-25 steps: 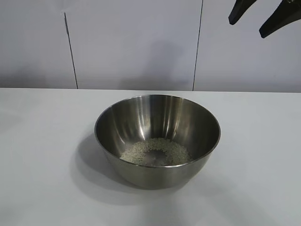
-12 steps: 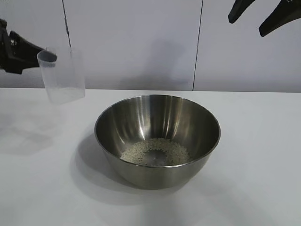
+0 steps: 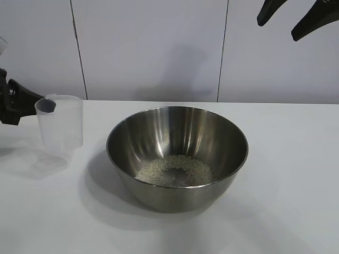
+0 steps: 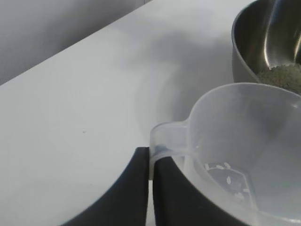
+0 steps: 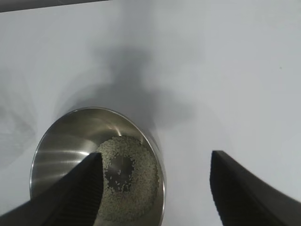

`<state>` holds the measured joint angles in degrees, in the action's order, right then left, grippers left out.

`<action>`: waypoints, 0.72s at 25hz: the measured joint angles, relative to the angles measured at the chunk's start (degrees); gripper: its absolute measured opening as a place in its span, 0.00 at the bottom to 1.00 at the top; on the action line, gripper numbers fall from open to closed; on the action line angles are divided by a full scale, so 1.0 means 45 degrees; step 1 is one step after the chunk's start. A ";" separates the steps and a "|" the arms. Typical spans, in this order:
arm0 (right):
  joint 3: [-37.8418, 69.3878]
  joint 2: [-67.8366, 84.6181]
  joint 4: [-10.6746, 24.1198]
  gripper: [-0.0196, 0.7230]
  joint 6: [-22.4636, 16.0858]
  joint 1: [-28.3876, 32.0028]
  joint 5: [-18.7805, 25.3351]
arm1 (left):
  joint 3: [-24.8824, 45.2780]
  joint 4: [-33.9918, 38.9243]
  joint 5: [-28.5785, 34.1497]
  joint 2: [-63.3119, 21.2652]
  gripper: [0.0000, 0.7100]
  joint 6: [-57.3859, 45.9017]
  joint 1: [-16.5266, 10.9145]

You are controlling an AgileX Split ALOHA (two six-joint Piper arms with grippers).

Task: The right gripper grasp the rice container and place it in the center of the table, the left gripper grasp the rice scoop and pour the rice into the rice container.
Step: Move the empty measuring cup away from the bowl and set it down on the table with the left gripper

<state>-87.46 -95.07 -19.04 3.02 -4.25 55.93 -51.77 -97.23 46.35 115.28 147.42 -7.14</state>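
A second ago my left hand was out of the outside view; half a second ago it held the rice scoop higher, against the wall. Now the scoop sits lower, upright, at about the height of the rice container's rim, to the left of the container and apart from it. The container has not shifted, and my right hand hangs where it was, high above the container's right side, its fingers spread and empty.

My left hand is clenched on the scoop's rim beside the pouring lip, which the left wrist view shows pinched between the two dark fingers. The scoop is almost empty: only a few stray grains cling to its bottom. The rice lies in the container, a shallow ring around a bare patch of steel at the centre of its bottom. The container stands on the white worktop, roughly in the middle.
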 joint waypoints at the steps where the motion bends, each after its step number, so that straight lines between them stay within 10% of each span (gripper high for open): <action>1: 0.0000 0.0000 0.0000 0.64 0.0000 0.0000 -0.0012 | 0.0000 -0.0016 -0.0027 0.0093 0.01 0.0205 0.0000; 11: 0.0000 0.0000 0.0000 0.64 0.0000 0.0000 -0.0050 | 0.0000 -0.0016 -0.0229 0.0440 0.03 0.0634 0.0000; 18: 0.0000 0.0000 0.0000 0.64 0.0000 0.0000 -0.0055 | 0.0000 -0.0016 -0.0497 0.0440 0.29 0.0593 0.0000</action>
<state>-87.46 -95.07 -19.04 3.02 -4.25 55.68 -51.77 -97.30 44.11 117.26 150.09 -7.14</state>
